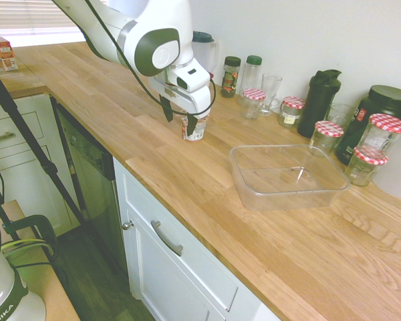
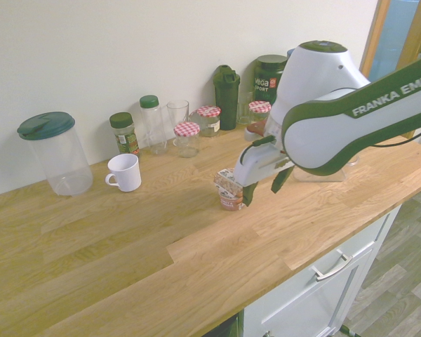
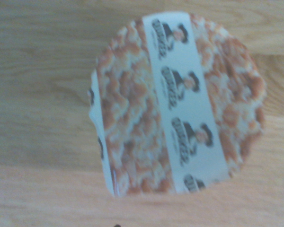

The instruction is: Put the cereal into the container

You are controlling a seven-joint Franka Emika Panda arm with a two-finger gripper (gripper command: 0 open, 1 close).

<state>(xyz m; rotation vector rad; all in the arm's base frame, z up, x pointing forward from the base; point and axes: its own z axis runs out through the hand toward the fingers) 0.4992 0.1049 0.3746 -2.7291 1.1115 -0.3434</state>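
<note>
While upright, cereal (image 2: 231, 201) lid-up.

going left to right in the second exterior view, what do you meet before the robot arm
Clear pitcher with dark green lid, white mug, green-lidded spice jar, green-capped clear bottle, jar with red-white checked lid, Quaker cereal cup
</note>
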